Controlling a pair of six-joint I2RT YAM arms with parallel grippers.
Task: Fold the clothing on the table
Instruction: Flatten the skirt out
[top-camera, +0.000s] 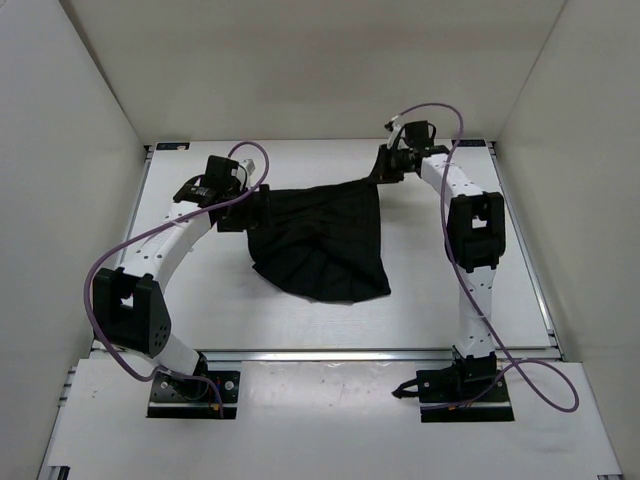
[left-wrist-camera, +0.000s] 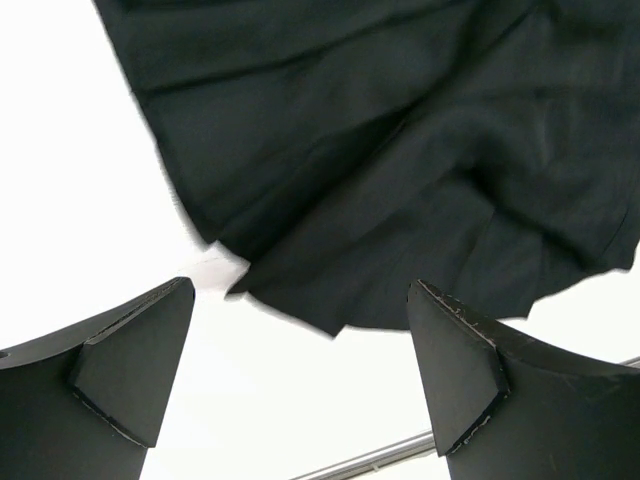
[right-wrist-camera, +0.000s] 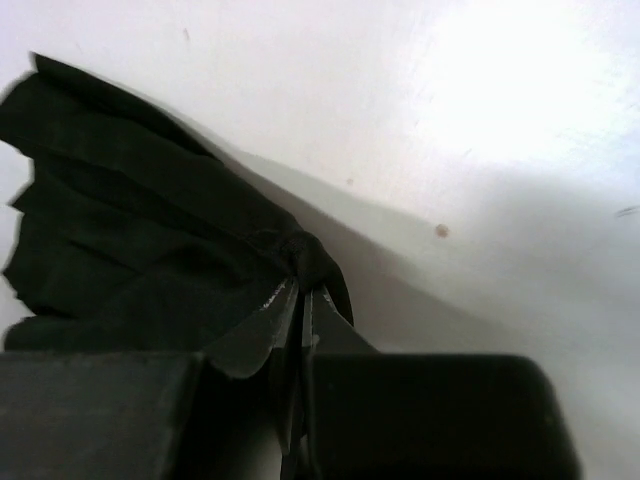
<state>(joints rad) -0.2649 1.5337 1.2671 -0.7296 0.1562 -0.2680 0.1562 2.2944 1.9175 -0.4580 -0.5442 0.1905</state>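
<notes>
A white desk (top-camera: 420, 300) sits boxed in by plain white walls (top-camera: 320, 70) on three sides, a metal rail (top-camera: 330, 353) along its near edge; the black clothing (top-camera: 320, 240) lies rumpled mid-desk; the right fingers (right-wrist-camera: 262, 325) are clenched on its far right corner; the left fingers (left-wrist-camera: 130, 370) hang spread wide over its left edge, grasping nothing.

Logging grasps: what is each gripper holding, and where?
Right gripper pinches the clothing at its far right corner. Left gripper is open, holding nothing.
</notes>
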